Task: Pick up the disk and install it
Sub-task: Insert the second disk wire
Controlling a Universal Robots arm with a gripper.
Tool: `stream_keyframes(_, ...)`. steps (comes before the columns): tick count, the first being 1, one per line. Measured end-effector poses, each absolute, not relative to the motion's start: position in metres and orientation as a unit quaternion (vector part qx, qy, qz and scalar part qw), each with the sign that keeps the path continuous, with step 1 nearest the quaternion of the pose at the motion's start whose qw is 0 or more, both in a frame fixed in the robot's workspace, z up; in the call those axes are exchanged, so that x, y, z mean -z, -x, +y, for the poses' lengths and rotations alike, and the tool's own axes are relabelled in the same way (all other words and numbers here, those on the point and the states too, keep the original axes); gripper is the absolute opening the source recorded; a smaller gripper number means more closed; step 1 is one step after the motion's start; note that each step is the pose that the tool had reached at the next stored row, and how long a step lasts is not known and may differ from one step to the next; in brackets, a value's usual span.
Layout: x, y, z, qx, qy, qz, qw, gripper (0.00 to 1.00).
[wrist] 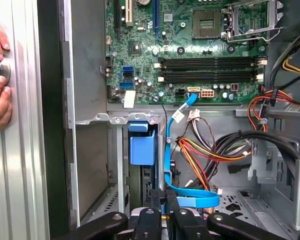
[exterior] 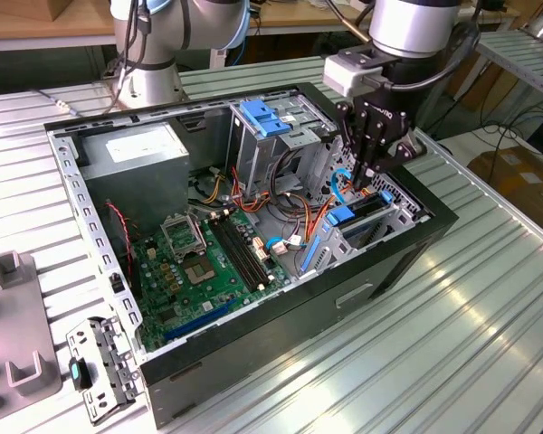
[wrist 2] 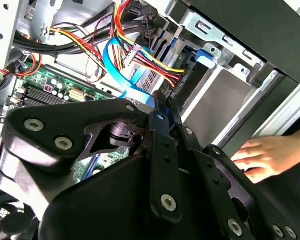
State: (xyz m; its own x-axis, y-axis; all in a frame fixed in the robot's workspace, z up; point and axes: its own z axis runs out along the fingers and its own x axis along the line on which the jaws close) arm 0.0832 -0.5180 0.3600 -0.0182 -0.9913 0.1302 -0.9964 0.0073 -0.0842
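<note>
Hovering inside the open computer case (exterior: 253,298), the gripper (exterior: 369,172) has its fingers (wrist: 157,210) closed on a blue cable. The disk (exterior: 357,215) sits just below them in the drive cage, its blue frame (wrist: 141,145) showing beside the blue cable (wrist: 190,197).

Open PC case (exterior: 362,271) on slatted metal table (exterior: 489,344). Green motherboard (exterior: 208,271) inside, grey power supply (exterior: 136,158) far left, blue SATA cable (wrist: 172,150), loose bracket (exterior: 100,371) near-left.
</note>
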Motion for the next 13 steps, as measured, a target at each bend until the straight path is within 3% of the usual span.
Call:
stream_keyframes(5, -0.36, -0.079, -0.518, -0.08, -0.7, -0.709, 0.012, 0.16)
stream_keyframes(6, -0.359, -0.076, -0.523, -0.087, -0.699, -0.709, -0.002, 0.16)
stream_keyframes(7, -0.357, -0.076, -0.536, -0.08, -0.699, -0.711, -0.017, 0.16)
stream_keyframes(8, -0.356, -0.075, -0.54, -0.076, -0.698, -0.711, -0.023, 0.16)
stream_keyframes(10, -0.351, -0.075, -0.557, -0.047, -0.696, -0.714, -0.058, 0.16)
stream_keyframes(13, -0.35, -0.075, -0.56, -0.039, -0.696, -0.714, -0.066, 0.16)
